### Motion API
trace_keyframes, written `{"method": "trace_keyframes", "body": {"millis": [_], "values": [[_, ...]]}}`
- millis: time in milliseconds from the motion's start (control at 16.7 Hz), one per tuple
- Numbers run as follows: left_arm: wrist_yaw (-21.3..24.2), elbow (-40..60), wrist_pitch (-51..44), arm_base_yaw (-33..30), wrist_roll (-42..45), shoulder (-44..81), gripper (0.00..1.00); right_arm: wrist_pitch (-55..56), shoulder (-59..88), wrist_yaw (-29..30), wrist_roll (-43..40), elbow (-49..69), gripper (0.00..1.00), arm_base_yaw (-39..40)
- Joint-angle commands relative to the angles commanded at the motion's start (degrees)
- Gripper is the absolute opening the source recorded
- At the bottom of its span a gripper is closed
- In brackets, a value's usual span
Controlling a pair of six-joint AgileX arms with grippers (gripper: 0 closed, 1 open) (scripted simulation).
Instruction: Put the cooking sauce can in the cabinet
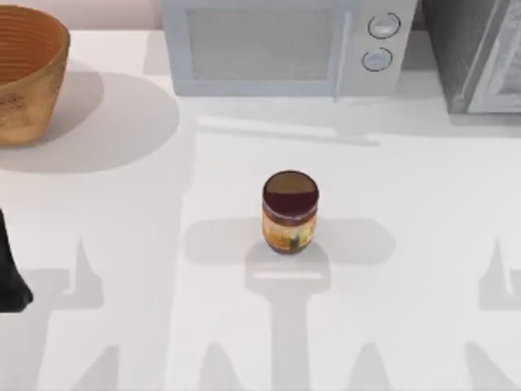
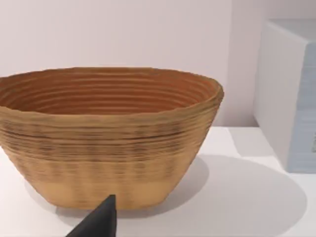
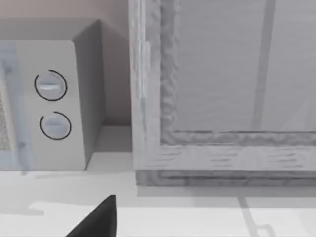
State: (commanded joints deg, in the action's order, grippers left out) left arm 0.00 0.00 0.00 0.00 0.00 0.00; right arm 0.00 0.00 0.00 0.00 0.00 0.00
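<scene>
White tabletop (image 1: 423, 187) runs under everything, with a pale wall behind it. Taking the microwave (image 1: 285, 45) at the back centre as the landmark, the cabinet (image 1: 472, 53) stands just to its right at the table's back right corner, a grey speckled box whose white-framed door (image 3: 222, 98) faces the right wrist view; whether that door is shut or ajar I cannot tell from these angles. To the microwave's left, well apart at the back left corner, sits a woven basket (image 1: 24, 73), which the left wrist view looks straight at. The microwave's 2 round dials (image 1: 380, 41) sit on the side nearest the cabinet.

Smallest of all, the cooking sauce can (image 1: 291, 213) stands upright in open table in front of the microwave, roughly level with its door's right half and well apart from the cabinet, with nothing touching it.

My left arm (image 1: 12, 277) is a dark shape at the table's left edge, far in front of the basket. A dark fingertip (image 2: 98, 222) of the left gripper pokes into its wrist view, and one (image 3: 98, 219) of the right gripper does likewise; for either hand, I cannot tell whether it is wide or narrow.

As I judge it, the task has not started: reaching, grasping, carrying and placing inside the cabinet all remain.
</scene>
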Motion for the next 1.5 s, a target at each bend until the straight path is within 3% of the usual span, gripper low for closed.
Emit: {"method": "trace_keyframes", "body": {"millis": [420, 1500], "values": [[0.0, 0.0, 0.0, 0.0, 0.0, 0.0, 1.0, 2.96, 6.27, -3.53, -1.38, 2.56, 1.0, 0.75], [0.0, 0.0, 0.0, 0.0, 0.0, 0.0, 1.0, 26.07, 56.8, -30.62, -8.09, 22.46, 1.0, 5.76]]}}
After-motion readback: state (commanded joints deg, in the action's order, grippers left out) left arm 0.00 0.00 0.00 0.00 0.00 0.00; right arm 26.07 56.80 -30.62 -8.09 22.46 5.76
